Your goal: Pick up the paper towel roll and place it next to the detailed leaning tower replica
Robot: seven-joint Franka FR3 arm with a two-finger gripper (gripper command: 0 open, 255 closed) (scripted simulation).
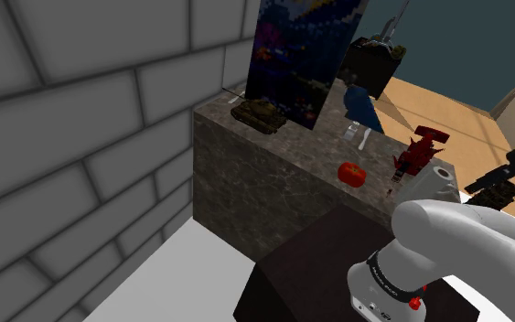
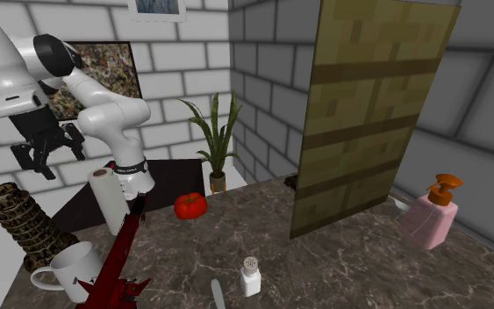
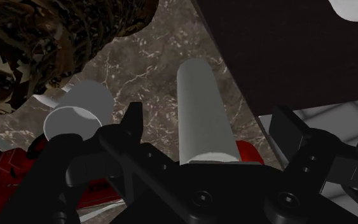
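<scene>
My hand (image 3: pixel 207 116) is wide open and holds nothing. Its two fingers (image 3: pixel 133 118) stand well apart, up in the air above the bench (image 2: pixel 341 263). Under the hand, the white paper towel roll (image 3: pixel 199 108) stands upright near the edge of the dark veined bench, and the fingers do not touch it. Just beside the roll is a white mug (image 3: pixel 75 114), and close to the mug the brown leaning tower replica (image 3: pixel 75 32) tilts. A red model (image 2: pixel 113 263) leans in front of the roll, with a red tomato (image 2: pixel 189 204) near it. The band (image 2: pixel 129 167) on my arm carries writing too small to read.
</scene>
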